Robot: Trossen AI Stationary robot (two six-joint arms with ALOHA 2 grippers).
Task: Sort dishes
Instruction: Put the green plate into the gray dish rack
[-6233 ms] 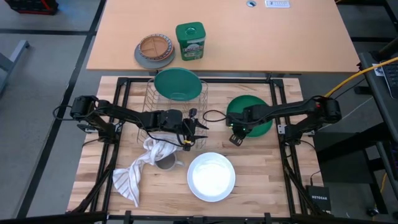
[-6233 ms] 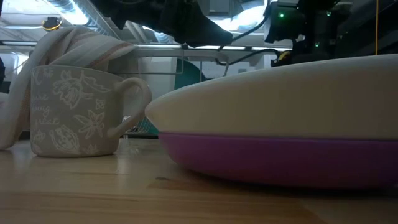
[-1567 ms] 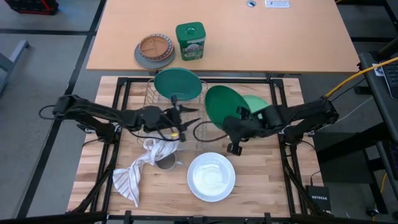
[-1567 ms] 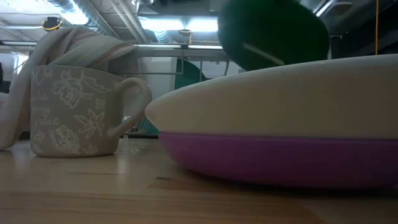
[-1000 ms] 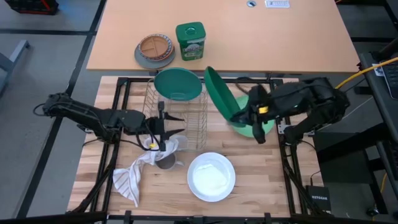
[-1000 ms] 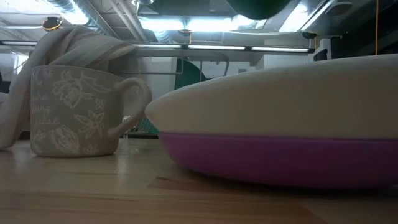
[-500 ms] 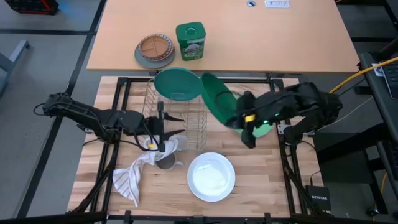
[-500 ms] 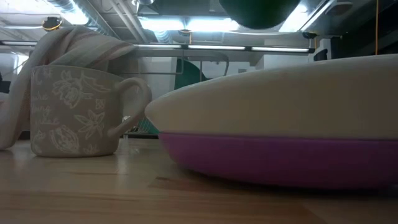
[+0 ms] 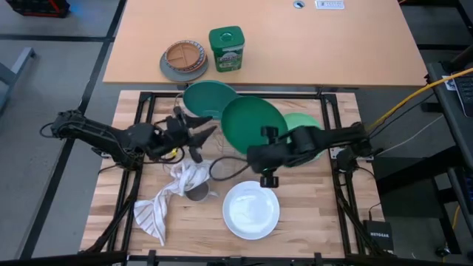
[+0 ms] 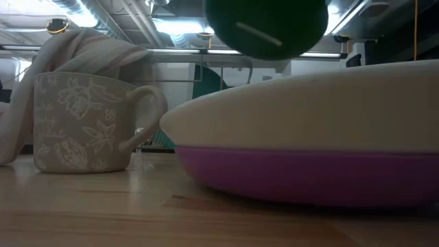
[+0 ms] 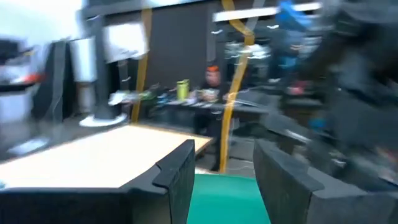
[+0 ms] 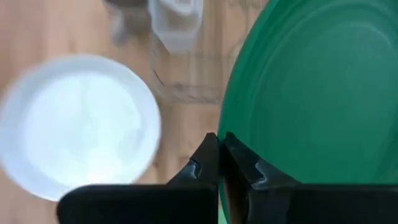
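My right gripper [image 9: 263, 157] is shut on the darker green plate [image 9: 253, 125], which is held in the air over the wire rack [image 9: 179, 112]. The plate also shows high up in the low view [image 10: 267, 27]. The teal plate [image 9: 209, 97] stands on edge in the rack's far end. My left gripper [image 9: 198, 131] is open beside the rack. Its fingers stand on either side of a teal-green surface [image 11: 224, 199], and I cannot tell whether they touch it. The white plate [image 9: 251, 209] lies on the purple plate [image 10: 302, 175] near the table's front. My right gripper pinches the darker green plate's rim [image 12: 227, 144] between its two fingers, at the plate's near edge. The fingers [image 12: 239, 165] reach in from the near right. The plate is lifted clear, tilted, with its hollow face up.
A lighter green plate [image 9: 309, 131] lies right of the rack. A patterned mug [image 10: 82, 123] and a striped cloth [image 9: 166, 199] sit at the near left. A divided plate [image 9: 183, 60] and a green tin [image 9: 226, 49] stand on the far tabletop.
My right gripper has carried the darker green plate toward the table's left, over the rack, and turned it from nearly on edge to face up. My left gripper has swung from pointing at the cloth and now points toward the table's right, at the darker green plate.
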